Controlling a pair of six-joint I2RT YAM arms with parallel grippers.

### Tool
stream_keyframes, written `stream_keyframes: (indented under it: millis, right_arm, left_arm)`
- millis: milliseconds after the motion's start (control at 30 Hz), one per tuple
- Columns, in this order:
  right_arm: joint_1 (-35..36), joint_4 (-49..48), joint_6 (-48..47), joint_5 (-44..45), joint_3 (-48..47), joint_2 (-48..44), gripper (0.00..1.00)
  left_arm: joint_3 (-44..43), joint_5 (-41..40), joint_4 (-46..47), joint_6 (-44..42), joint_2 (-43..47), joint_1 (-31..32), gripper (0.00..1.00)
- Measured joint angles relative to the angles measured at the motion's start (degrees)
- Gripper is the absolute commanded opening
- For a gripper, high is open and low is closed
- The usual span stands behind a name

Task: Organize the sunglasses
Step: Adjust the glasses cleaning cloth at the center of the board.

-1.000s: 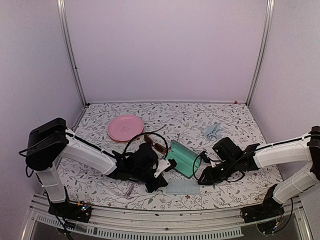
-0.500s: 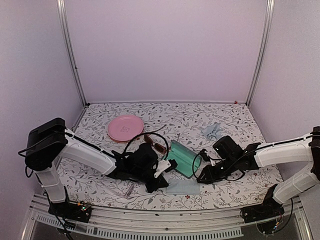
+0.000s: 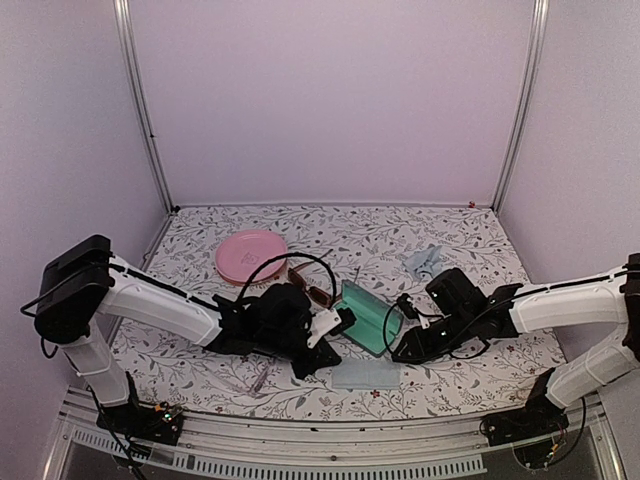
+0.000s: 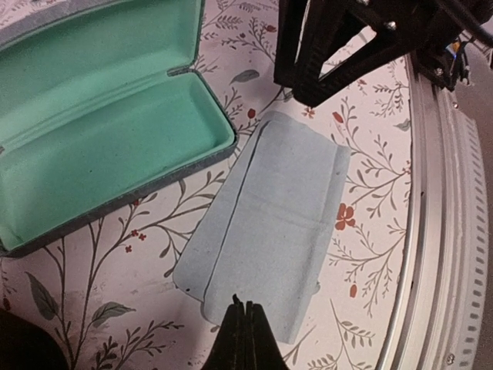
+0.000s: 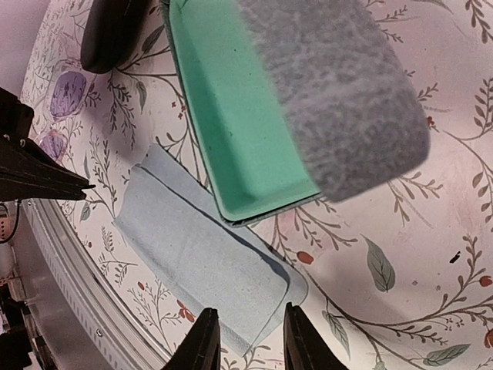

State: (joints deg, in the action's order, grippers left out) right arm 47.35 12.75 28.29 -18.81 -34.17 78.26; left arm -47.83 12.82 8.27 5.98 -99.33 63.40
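Floral-print tabletop, walled in pale lilac: two robot arms lean in over an open case with a green lining, its tray empty. The reddish-brown sunglasses lie on the tabletop just behind the left arm and beside the case's far end, not yet put away. A second, pale pair cannot be made out. A pink plate sits well apart at the back.

The left hand has its fingertips pressed together with nothing visibly between them, poised over the near edge of a flat grey-blue cloth that lies just in front of the case. The right hand is partly spread and carries nothing, hovering over the same cloth's other end, close to the case's corner.

The work appears to be at an early stage, with the case ready and the glasses waiting. The next move likely calls for the left hand to open and take hold of the grey-blue cloth.
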Motion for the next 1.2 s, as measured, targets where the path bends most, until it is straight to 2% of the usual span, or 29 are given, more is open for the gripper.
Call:
stream_keyframes:
  millis: [300, 500, 800, 1000, 1200]
  right_arm:
    - [0.0, -0.5, 0.0, 0.0, 0.0, 0.5, 0.31]
    - [0.0, -0.6, 0.0, 0.0, 0.0, 0.9, 0.31]
    - [0.0, -0.8, 0.0, -0.3, 0.0, 0.9, 0.31]
    - [0.0, -0.8, 0.0, -0.3, 0.0, 0.9, 0.31]
    - [0.0, -0.8, 0.0, -0.3, 0.0, 0.9, 0.31]
  left_arm:
    - [-2.4, -1.5, -1.5, -0.2, -3.3, 0.0, 0.22]
    - [-2.9, -2.4, -3.0, -0.1, -5.5, 0.0, 0.3]
    - [-2.9, -3.3, -3.1, 0.1, -5.8, 0.0, 0.29]
    - [-2.8, -3.0, -3.1, 0.0, -6.1, 0.2, 0.22]
    - [-2.8, -2.9, -3.1, 0.0, -6.1, 0.3, 0.19]
